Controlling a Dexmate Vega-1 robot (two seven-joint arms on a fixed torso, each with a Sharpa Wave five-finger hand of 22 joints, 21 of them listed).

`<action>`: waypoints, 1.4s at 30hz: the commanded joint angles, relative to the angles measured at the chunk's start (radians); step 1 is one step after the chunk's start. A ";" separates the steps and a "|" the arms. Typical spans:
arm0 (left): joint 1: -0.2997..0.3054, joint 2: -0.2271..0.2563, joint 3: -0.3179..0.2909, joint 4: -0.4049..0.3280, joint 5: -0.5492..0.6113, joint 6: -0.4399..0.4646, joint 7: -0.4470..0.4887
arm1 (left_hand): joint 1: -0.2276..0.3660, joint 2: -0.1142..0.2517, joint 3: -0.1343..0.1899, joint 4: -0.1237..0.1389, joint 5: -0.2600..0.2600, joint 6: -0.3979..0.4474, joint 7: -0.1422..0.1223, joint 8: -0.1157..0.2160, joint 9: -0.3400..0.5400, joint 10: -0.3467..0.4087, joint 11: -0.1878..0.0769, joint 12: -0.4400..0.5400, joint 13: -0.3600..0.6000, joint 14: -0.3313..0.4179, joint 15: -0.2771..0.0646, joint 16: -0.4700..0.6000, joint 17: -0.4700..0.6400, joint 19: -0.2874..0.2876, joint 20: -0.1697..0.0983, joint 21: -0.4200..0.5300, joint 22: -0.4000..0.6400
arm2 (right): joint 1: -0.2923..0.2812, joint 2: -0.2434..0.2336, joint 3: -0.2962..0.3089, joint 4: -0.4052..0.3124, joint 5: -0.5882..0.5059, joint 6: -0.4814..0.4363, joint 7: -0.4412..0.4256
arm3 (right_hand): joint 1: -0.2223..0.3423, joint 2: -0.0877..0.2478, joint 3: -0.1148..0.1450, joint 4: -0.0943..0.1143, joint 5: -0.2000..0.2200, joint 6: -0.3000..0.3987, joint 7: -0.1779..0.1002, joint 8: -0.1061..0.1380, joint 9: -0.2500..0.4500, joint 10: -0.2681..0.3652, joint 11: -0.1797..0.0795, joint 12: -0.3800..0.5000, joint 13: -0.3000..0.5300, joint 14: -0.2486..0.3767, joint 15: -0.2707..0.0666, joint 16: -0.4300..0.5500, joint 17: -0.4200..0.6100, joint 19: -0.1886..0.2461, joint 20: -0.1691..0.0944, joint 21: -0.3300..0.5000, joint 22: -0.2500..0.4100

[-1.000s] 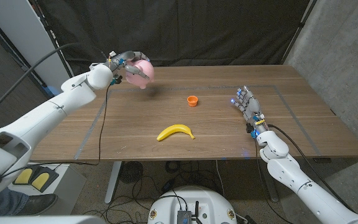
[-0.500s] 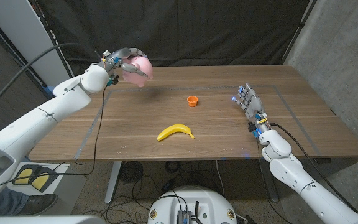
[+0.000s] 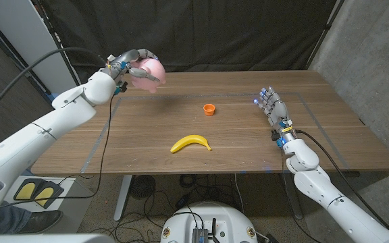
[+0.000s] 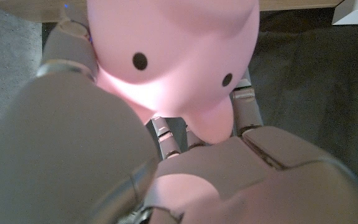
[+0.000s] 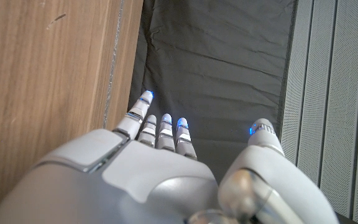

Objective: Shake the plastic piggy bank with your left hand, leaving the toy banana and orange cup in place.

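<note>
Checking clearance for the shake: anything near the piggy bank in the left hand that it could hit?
Nothing visible. The left hand grips the piggy bank in the air over the table's far left corner. The orange cup and toy banana sit apart from it, toward the middle.

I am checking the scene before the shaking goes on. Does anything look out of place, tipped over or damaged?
Nothing stands out. The left robot hand holds the pink piggy bank above the table's far left corner. The toy banana lies on the table, the orange cup stands upright, and the right robot hand is open.
</note>
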State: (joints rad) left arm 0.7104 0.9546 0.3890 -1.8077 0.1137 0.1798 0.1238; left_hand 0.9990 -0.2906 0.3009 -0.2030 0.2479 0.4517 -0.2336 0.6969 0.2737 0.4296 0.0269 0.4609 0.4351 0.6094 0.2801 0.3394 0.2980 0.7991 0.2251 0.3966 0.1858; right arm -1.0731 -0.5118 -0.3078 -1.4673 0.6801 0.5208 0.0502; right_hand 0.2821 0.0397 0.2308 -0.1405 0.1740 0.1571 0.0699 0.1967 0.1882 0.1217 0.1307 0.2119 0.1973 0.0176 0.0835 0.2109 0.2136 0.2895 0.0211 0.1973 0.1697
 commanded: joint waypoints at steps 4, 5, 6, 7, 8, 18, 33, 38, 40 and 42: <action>0.088 -0.011 -0.077 -0.062 -0.050 -0.026 0.079 | 0.419 0.420 0.096 0.039 0.007 0.354 0.358 0.006 0.201 0.380 -0.021 0.173 0.323 0.349 -0.341 0.004 0.005 0.165 -0.162 0.011 0.003 | -0.007 -0.007 0.009 -0.003 0.012 0.007 0.009 | 0.010 0.001 -0.001 -0.003 0.004 0.007 0.005 0.004 0.002 0.010 0.002 0.006 0.003 0.004 -0.003 0.006 0.002 -0.002 -0.008 0.004 0.003; 0.105 -0.015 -0.096 -0.066 -0.064 -0.039 0.098 | 0.419 0.420 0.096 0.038 0.007 0.352 0.359 0.006 0.202 0.381 -0.022 0.173 0.324 0.354 -0.342 0.006 0.006 0.165 -0.163 0.011 0.003 | -0.007 -0.009 0.008 -0.001 0.010 0.009 0.012 | 0.011 0.001 -0.001 -0.003 0.004 0.007 0.005 0.004 0.002 0.010 0.002 0.006 0.003 0.004 -0.003 0.006 0.001 -0.002 -0.008 0.004 0.003; 0.126 -0.020 -0.118 -0.072 -0.076 -0.054 0.122 | 0.419 0.420 0.096 0.038 0.007 0.352 0.359 0.006 0.203 0.381 -0.021 0.173 0.324 0.354 -0.343 0.006 0.007 0.165 -0.163 0.012 0.003 | -0.009 -0.008 0.009 -0.004 0.012 0.007 0.009 | 0.011 0.001 -0.001 -0.003 0.004 0.007 0.005 0.004 0.002 0.010 0.002 0.006 0.003 0.004 -0.003 0.005 0.001 -0.002 -0.008 0.003 0.003; 0.150 -0.027 -0.143 -0.078 -0.088 -0.071 0.150 | 0.419 0.419 0.097 0.038 0.007 0.351 0.358 0.007 0.204 0.382 -0.022 0.172 0.324 0.354 -0.344 0.007 0.008 0.165 -0.163 0.012 0.003 | -0.010 -0.009 0.010 -0.004 0.013 0.007 0.010 | 0.011 0.001 -0.001 -0.003 0.004 0.007 0.005 0.004 0.002 0.010 0.003 0.005 0.003 0.004 -0.002 0.005 0.001 -0.002 -0.008 0.003 0.003; 0.176 -0.034 -0.169 -0.086 -0.097 -0.089 0.181 | 0.419 0.419 0.097 0.038 0.007 0.352 0.359 0.007 0.203 0.383 -0.021 0.171 0.324 0.354 -0.344 0.007 0.009 0.165 -0.163 0.012 0.003 | -0.011 -0.009 0.011 -0.004 0.015 0.007 0.011 | 0.011 0.001 -0.001 -0.003 0.004 0.007 0.005 0.004 0.002 0.010 0.003 0.005 0.003 0.003 0.000 0.005 0.001 -0.002 -0.008 0.003 0.003; 0.443 -0.192 -0.469 -0.152 -0.205 -0.345 0.414 | 0.415 0.418 0.099 0.039 0.006 0.354 0.349 0.007 0.203 0.388 -0.025 0.166 0.326 0.355 -0.346 0.002 0.010 0.162 -0.166 0.016 0.003 | -0.015 -0.012 0.011 0.002 0.026 -0.001 0.022 | 0.012 0.003 -0.001 -0.003 0.004 0.008 0.005 0.003 0.002 0.008 0.004 0.003 0.002 0.003 0.002 0.004 0.001 -0.004 -0.006 0.002 0.002; 0.552 -0.468 -0.656 -0.021 -0.655 -0.687 0.235 | 0.407 0.417 0.101 0.040 0.006 0.357 0.343 0.004 0.195 0.396 -0.023 0.158 0.330 0.362 -0.361 0.002 0.015 0.165 -0.176 0.024 0.004 | -0.021 -0.030 0.007 -0.019 0.027 -0.033 0.024 | 0.012 0.003 -0.001 -0.002 0.004 0.007 0.006 0.002 0.002 0.007 0.002 0.001 0.002 0.001 0.002 0.002 0.001 -0.004 -0.007 0.001 0.002; 0.557 -0.549 -0.677 0.034 -0.746 -0.781 0.211 | 0.405 0.417 0.102 0.040 0.006 0.355 0.341 0.004 0.196 0.397 -0.021 0.153 0.331 0.361 -0.367 -0.001 0.016 0.161 -0.179 0.025 0.003 | -0.026 -0.035 0.006 -0.030 0.026 -0.050 0.011 | 0.012 0.004 -0.001 -0.002 0.004 0.007 0.007 0.002 0.002 0.005 0.003 0.001 0.001 0.001 0.003 0.002 0.001 -0.004 -0.007 0.000 0.002; 0.559 -0.577 -0.683 0.054 -0.760 -0.812 0.213 | 0.405 0.417 0.103 0.040 0.006 0.354 0.342 0.003 0.196 0.397 -0.022 0.152 0.331 0.360 -0.369 -0.002 0.016 0.161 -0.179 0.026 0.003 | -0.029 -0.038 0.006 -0.032 0.023 -0.054 0.007 | 0.013 0.004 -0.001 -0.002 0.004 0.007 0.006 0.002 0.002 0.006 0.003 0.001 0.001 0.000 0.002 0.002 0.000 -0.004 -0.007 0.000 0.002; 0.557 -0.598 -0.684 0.076 -0.778 -0.837 0.209 | 0.403 0.418 0.103 0.040 0.006 0.353 0.339 0.003 0.196 0.396 -0.022 0.151 0.332 0.360 -0.368 -0.003 0.016 0.160 -0.180 0.026 0.003 | -0.033 -0.039 0.006 -0.036 0.022 -0.059 0.000 | 0.013 0.004 -0.001 -0.002 0.004 0.006 0.007 0.001 0.002 0.006 0.003 0.000 0.001 0.000 0.002 0.002 0.000 -0.004 -0.007 0.000 0.002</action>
State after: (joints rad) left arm 1.2412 0.5053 -0.2403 -1.8301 -0.4279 -0.4249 0.3994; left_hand 0.9961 -0.2877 0.3009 -0.2030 0.2444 0.4617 -0.2320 0.7006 0.2739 0.4399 0.0337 0.4609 0.4351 0.6218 0.2858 0.3389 0.3090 0.7913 0.2173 0.4183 0.1852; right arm -1.0931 -0.5376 -0.2977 -1.4835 0.7069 0.4874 0.0702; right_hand 0.2820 0.0398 0.2308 -0.1405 0.1740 0.1625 0.0752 0.1966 0.1882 0.1215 0.1305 0.2119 0.1951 0.0192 0.0821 0.2108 0.2139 0.2841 0.0160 0.1973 0.1697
